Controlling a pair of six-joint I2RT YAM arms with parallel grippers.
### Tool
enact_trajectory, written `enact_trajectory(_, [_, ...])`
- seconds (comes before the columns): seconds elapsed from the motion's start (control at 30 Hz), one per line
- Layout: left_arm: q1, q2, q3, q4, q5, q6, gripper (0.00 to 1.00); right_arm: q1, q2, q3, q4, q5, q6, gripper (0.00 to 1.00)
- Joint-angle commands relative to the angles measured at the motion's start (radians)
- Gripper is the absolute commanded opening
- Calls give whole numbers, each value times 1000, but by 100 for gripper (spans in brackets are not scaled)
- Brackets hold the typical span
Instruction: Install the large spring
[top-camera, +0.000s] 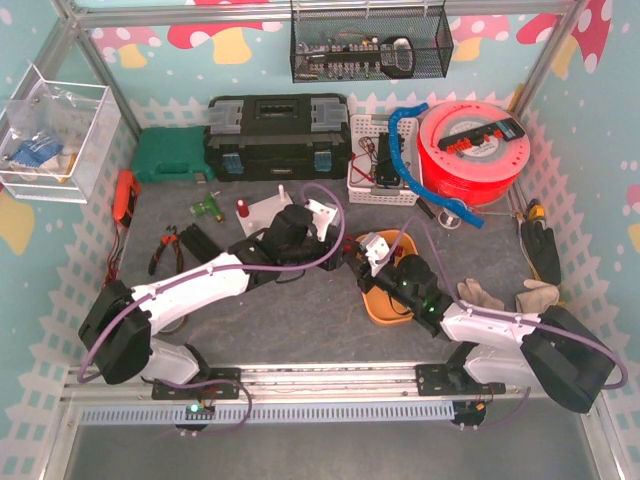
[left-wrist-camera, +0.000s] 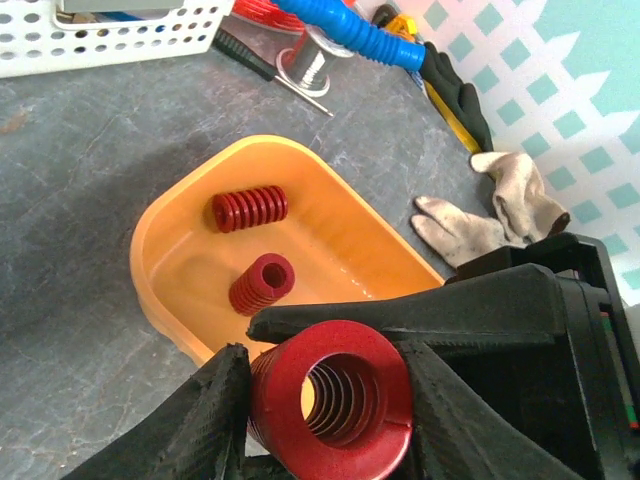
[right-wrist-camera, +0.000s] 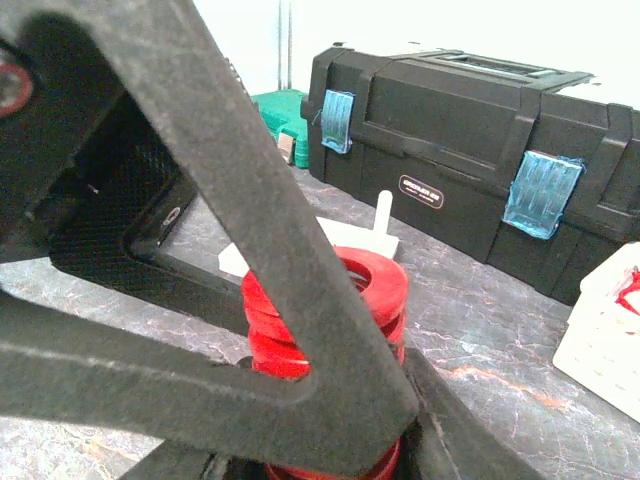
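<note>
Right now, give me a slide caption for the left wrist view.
Large red spring between the left fingers, orange tray with two smaller springs behind.

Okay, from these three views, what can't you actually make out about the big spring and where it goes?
- Large spring, top view: hidden where the two wrists meet.
- Its far rim, left wrist view: mostly hidden behind the near one.
- Fixture plate under the white post, right wrist view: mostly hidden by the spring and the right gripper's fingers.
- Wire basket contents, top view: too small.
</note>
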Motion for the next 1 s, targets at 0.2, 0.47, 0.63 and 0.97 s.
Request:
enact_trajectory(0.2, [-5, -6, 25, -13, -32, 19, 14, 7, 30, 44, 11, 13, 7, 21])
enact_trajectory(0.47, [-5, -23, 25, -15, -103, 32, 3, 7, 42, 68, -38, 41, 5, 48])
enact_trajectory(0.63, [-2, -29, 37, -24, -193, 52, 1, 7, 26, 98, -126, 98, 21, 70])
enact_trajectory(0.97, [96, -32, 63, -62, -388, 73, 1, 7, -36, 81, -164, 219, 57, 99])
